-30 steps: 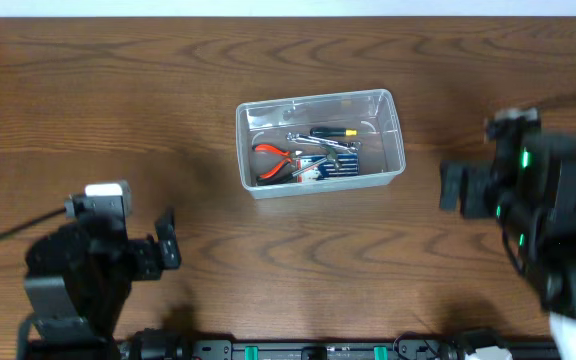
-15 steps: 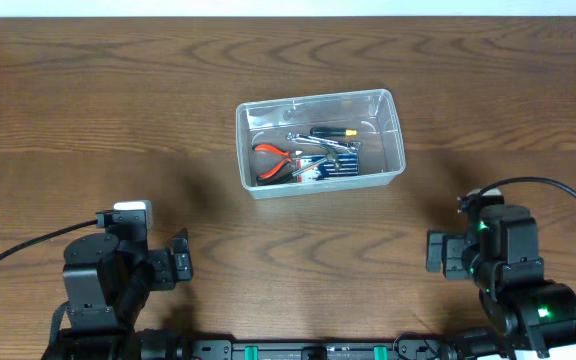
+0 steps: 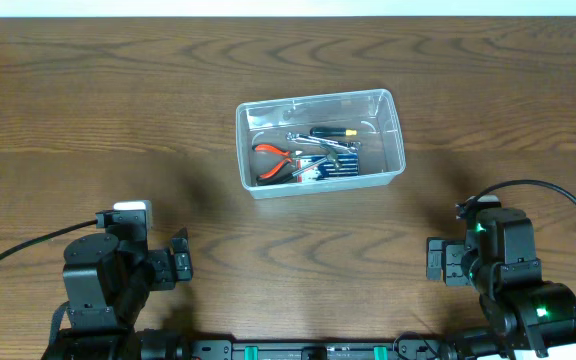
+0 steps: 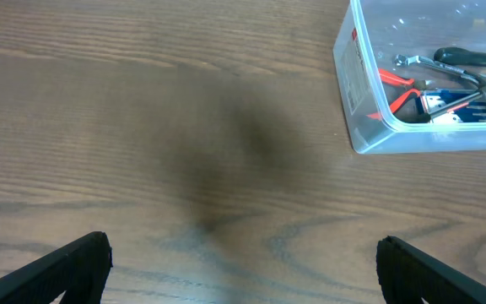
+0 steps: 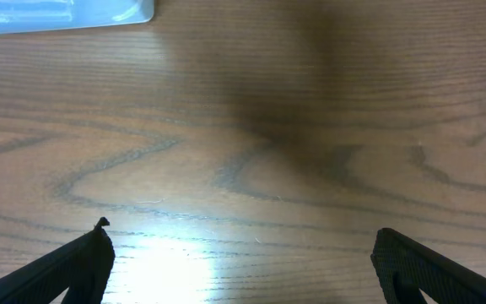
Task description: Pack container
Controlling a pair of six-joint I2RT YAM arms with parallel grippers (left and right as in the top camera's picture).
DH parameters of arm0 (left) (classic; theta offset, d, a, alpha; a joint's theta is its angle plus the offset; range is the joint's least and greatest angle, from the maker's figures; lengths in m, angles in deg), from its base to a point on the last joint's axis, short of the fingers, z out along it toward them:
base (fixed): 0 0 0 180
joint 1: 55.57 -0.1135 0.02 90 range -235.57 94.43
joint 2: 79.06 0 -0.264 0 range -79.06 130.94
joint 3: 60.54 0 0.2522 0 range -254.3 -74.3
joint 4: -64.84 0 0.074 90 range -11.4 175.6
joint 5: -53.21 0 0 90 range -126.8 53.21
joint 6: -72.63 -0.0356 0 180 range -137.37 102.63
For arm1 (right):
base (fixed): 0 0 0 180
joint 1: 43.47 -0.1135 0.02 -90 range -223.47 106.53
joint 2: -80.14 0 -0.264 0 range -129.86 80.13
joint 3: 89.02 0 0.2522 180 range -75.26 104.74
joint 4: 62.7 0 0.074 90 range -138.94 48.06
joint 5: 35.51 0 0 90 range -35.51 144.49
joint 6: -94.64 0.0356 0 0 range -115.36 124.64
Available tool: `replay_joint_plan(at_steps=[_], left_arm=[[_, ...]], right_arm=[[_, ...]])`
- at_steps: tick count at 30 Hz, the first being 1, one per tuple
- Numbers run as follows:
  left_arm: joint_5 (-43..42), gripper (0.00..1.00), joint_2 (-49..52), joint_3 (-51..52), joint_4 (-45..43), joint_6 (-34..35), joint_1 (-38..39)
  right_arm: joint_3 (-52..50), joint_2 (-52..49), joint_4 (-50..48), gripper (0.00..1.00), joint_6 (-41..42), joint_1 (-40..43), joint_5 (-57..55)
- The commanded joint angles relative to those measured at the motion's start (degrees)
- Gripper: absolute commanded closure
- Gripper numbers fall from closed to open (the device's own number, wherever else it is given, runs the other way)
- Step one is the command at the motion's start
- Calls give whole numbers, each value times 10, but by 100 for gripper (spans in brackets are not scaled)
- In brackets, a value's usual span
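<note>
The clear plastic container (image 3: 320, 102) stands at the table's middle, holding red-handled pliers (image 3: 271, 156), a black-and-yellow screwdriver (image 3: 332, 131) and silver wrenches. In the left wrist view the container (image 4: 363, 93) is at the top right; in the right wrist view only its corner (image 5: 66, 13) shows at the top left. My left gripper (image 4: 243, 270) is open and empty over bare wood near the front left. My right gripper (image 5: 241, 266) is open and empty over bare wood near the front right. Both are well away from the container.
The wooden table (image 3: 118, 110) spreads around the container. The left arm's base (image 3: 98, 280) and right arm's base (image 3: 508, 275) sit at the front edge, each with a black cable.
A second ago both arms were held higher; the right arm has pulled back toward the front edge and both now hover over the table. The container and its tools have not moved.
</note>
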Motion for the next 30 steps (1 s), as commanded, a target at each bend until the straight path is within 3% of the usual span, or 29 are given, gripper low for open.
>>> replay_joint_plan(at_steps=[1, 8, 17, 21, 30], left_arm=[[-8, 1, 1, -2, 0, 7, -1], [-8, 1, 1, -2, 0, 7, -1], [-8, 2, 1, -2, 0, 7, -1], [-8, 1, 1, -2, 0, 7, -1], [-8, 2, 1, -2, 0, 7, -1]], right_arm=[[-2, 25, 0, 1, 6, 19, -14], [-40, 180, -51, 1, -37, 61, 18], [-282, 342, -377, 1, -42, 67, 63], [-339, 370, -495, 1, -99, 53, 64], [-374, 394, -503, 1, -157, 42, 62]])
